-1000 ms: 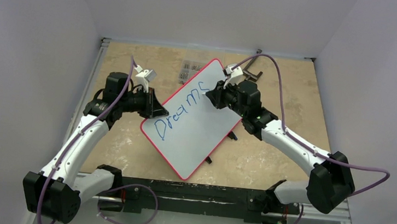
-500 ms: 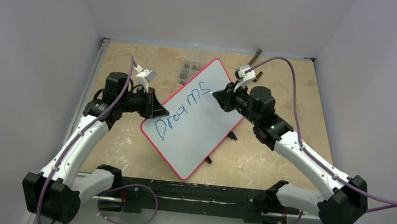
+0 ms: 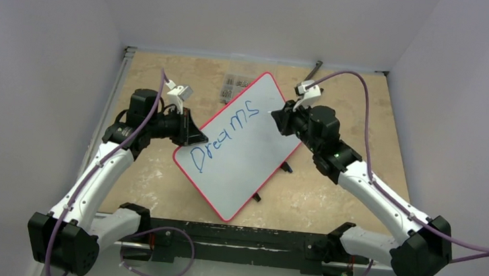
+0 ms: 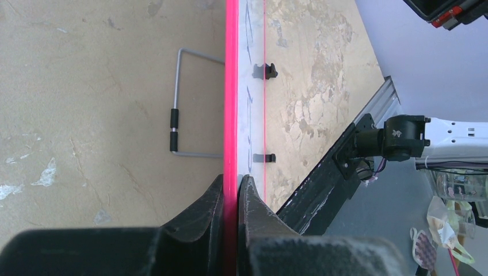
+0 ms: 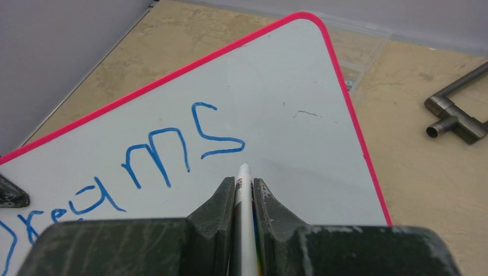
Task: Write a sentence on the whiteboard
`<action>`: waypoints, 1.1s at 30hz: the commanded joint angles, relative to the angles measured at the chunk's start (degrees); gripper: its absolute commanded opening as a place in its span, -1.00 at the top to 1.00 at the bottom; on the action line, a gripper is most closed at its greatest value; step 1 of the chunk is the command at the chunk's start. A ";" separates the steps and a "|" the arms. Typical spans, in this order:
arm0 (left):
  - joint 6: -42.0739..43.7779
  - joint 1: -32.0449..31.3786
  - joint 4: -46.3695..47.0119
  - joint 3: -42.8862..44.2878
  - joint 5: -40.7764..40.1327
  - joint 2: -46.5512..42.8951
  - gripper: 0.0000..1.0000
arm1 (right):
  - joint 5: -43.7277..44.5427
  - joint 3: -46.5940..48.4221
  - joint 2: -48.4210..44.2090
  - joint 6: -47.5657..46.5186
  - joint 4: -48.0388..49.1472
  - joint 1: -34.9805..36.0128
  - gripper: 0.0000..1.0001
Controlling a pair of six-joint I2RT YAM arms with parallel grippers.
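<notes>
The whiteboard lies tilted across the table's middle, its thin red rim seen edge-on in the left wrist view. The sentence is in blue and reads "Dreams". My left gripper is shut on the board's left edge, one finger on each face. My right gripper is shut on a white marker. The marker's tip points at the board just below and to the right of the "s". Whether the tip touches the surface I cannot tell.
A metal L-shaped tool lies beyond the board's far right corner. A clear packet of small parts sits at the back. Under the board are a wire stand and black clips. Walls close in on three sides.
My right arm has swung to the right, carrying the marker from over the "s" to the blank area past the end of the word. The left arm and board have stayed still.
</notes>
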 commanded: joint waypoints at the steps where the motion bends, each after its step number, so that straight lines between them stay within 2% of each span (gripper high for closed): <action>1: 8.49 -0.32 -0.06 -0.94 -5.69 -0.45 1.00 | 0.97 2.68 0.92 -1.25 0.29 -2.25 1.00; 14: 8.40 -0.40 0.03 -1.05 -5.21 -0.33 1.00 | -2.04 5.15 3.25 -0.07 1.64 -6.92 1.00; 33: 8.23 -0.41 0.31 -1.15 -4.64 -0.44 1.00 | -4.39 5.51 5.19 0.92 3.57 -8.40 1.00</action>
